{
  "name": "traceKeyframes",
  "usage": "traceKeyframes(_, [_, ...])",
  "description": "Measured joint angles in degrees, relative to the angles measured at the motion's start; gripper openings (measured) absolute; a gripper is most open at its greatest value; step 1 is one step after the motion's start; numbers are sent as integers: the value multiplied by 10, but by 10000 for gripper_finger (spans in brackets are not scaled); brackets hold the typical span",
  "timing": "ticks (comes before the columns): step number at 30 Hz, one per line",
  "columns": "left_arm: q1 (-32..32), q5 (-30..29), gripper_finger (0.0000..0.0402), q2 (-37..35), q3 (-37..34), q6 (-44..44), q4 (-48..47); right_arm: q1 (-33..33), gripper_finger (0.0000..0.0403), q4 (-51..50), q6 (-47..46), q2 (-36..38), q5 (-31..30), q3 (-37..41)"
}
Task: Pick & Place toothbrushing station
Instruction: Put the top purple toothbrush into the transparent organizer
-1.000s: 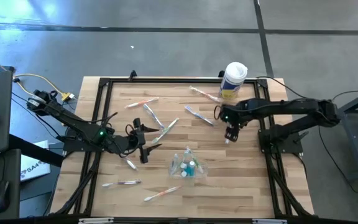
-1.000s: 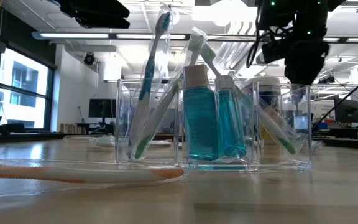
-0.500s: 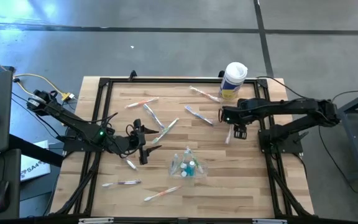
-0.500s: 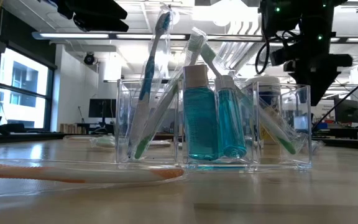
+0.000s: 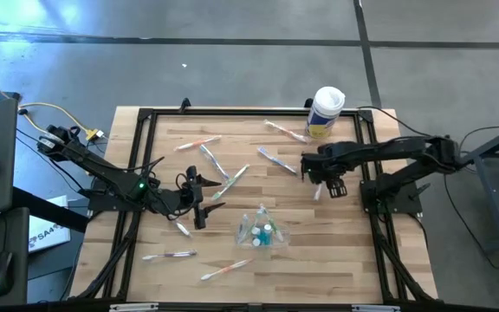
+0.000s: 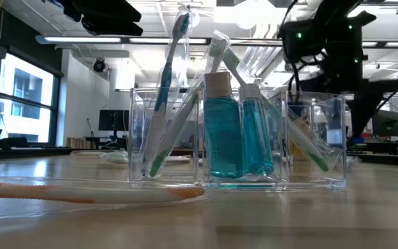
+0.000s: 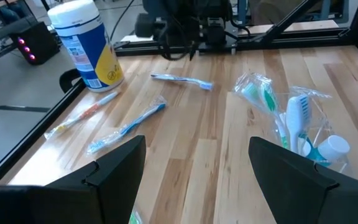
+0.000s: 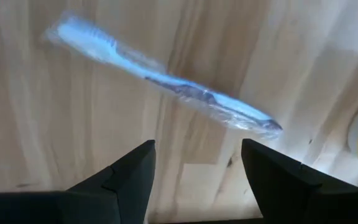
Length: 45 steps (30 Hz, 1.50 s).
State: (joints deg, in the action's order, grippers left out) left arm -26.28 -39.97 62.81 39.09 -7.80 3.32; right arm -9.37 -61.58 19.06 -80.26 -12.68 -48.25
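My right gripper (image 5: 329, 185) has swung round, jaws wide & empty, over a wrapped blue toothbrush (image 8: 166, 81). Left gripper (image 5: 199, 201) idle, wide. Holder (image 5: 260, 230) sits mid-table, front. Pickup next, prob.

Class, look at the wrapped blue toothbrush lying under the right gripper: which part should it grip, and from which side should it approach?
Probably mid-handle, coming straight down. The wrapped blue toothbrush lies flat on the table, long and thin, so the right gripper, open above it, should close its fingers across the narrow handle, not along it.
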Motion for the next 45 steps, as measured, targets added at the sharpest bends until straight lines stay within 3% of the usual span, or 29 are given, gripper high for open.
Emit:
traceKeyframes(14, [0, 5, 285, 0, 0, 15, -5, 42, 230, 98, 133, -128, -28, 14])
traceKeyframes(20, [0, 25, 285, 0, 0, 15, -5, 42, 226, 99, 141, -183, -22, 9])
traceKeyframes(25, [0, 65, 285, 0, 0, 13, -5, 53, 173, 96, 129, -195, -24, 10])
traceKeyframes(31, [0, 96, 285, 0, 0, 13, -25, 79, 34, 89, 74, -189, -10, 11])
traceKeyframes(45, [0, 96, 285, 0, 0, -5, -37, 169, 19, 22, -132, -193, -124, 11])
